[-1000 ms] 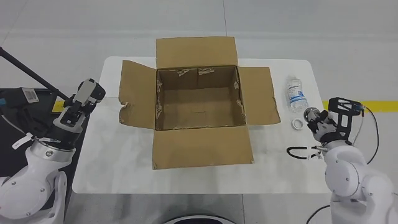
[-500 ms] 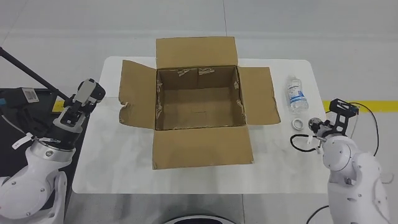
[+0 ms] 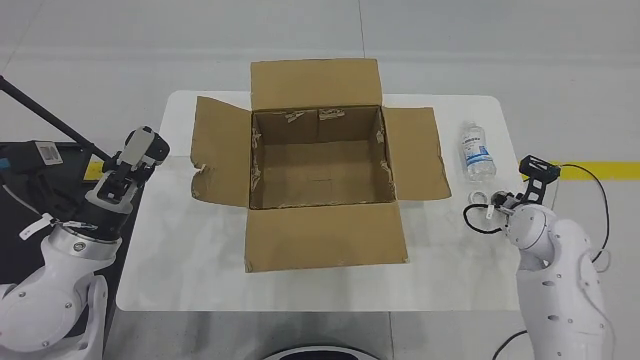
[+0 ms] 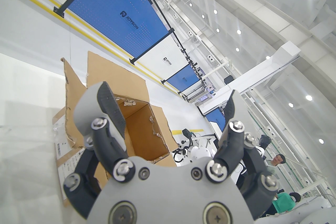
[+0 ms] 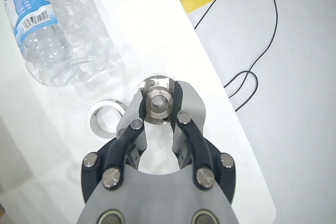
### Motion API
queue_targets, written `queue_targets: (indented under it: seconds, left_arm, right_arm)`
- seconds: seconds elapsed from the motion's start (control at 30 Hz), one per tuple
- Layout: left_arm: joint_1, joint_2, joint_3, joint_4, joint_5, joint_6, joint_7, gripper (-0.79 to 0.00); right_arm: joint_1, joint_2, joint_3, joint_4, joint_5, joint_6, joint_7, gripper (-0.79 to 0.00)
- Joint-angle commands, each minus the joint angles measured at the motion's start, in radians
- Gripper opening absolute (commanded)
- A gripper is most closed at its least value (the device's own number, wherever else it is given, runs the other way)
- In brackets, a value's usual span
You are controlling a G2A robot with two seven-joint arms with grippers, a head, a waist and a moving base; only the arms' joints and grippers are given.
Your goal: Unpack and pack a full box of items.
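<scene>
Between the right gripper's (image 5: 160, 104) pads (image 5: 179, 96) sits a small flanged bushing (image 5: 159, 97) of bright steel, pinched narrowly across its raised hub. It is at the table's (image 5: 147, 12) right edge; whether the flange rests on the surface or hangs just above it, I cannot tell. I judge the part dense for its size, rigid and slick. The round hub gives the pads little contact, so it may swivel or slip unless squeezed squarely, close above the flange.

Just beside it a metal ring (image 5: 105, 117) lies flat. It is equally hard and smooth, and best taken across its outer wall. Near both, a clear plastic bottle (image 5: 52, 25) lies on its side. It looks light, thin-walled and prone to roll or crumple, so a gentle hold around the labelled middle suits it.

Well apart, at the table's centre, the cardboard box (image 3: 320, 170) stands with all flaps spread and its floor bare. Off the table's left side, the left gripper (image 4: 170, 109) hangs spread wide with nothing in it, facing the box.
</scene>
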Motion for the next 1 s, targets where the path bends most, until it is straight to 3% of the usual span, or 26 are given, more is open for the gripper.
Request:
queue_targets:
  seconds: [0.0, 0.17, 0.23, 0.4, 0.47, 0.5, 0.53, 0.73, 0.97]
  left_arm:
    - [0.000, 0.000, 0.000, 0.000, 0.000, 0.000, 0.000, 0.000]
    - [0.000, 0.000, 0.000, 0.000, 0.000, 0.000, 0.000, 0.000]
    - [0.000, 0.000, 0.000, 0.000, 0.000, 0.000, 0.000, 0.000]
    - [0.000, 0.000, 0.000, 0.000, 0.000, 0.000, 0.000, 0.000]
    - [0.000, 0.000, 0.000, 0.000, 0.000, 0.000, 0.000, 0.000]
    - [0.000, 0.000, 0.000, 0.000, 0.000, 0.000, 0.000, 0.000]
    - [0.000, 0.000, 0.000, 0.000, 0.000, 0.000, 0.000, 0.000]
    - [0.000, 0.000, 0.000, -0.003, 0.002, -0.003, 0.006, 0.000]
    - [0.057, 0.004, -0.069, -0.016, 0.060, -0.105, 0.002, 0.000]
  right_arm:
    - [0.005, 0.000, -0.002, 0.011, 0.001, -0.002, -0.003, -0.785]
    - [0.011, 0.000, -0.003, 0.022, 0.008, -0.003, -0.007, -0.782]
    - [0.012, -0.001, -0.002, 0.023, 0.016, -0.005, -0.012, -0.529]
    - [0.015, 0.001, 0.004, 0.015, 0.018, -0.014, -0.010, -0.397]
    - [0.015, 0.002, 0.006, 0.002, 0.018, -0.015, -0.008, -0.194]
    - [0.012, 0.002, 0.008, -0.013, 0.022, -0.020, -0.010, -0.049]
    - [0.010, 0.002, 0.011, -0.021, 0.024, -0.020, -0.011, 0.000]
    - [-0.009, 0.004, 0.014, -0.136, 0.008, -0.016, -0.016, 0.000]
    - [-0.037, 0.001, -0.002, -0.292, 0.053, -0.061, -0.064, 0.000]
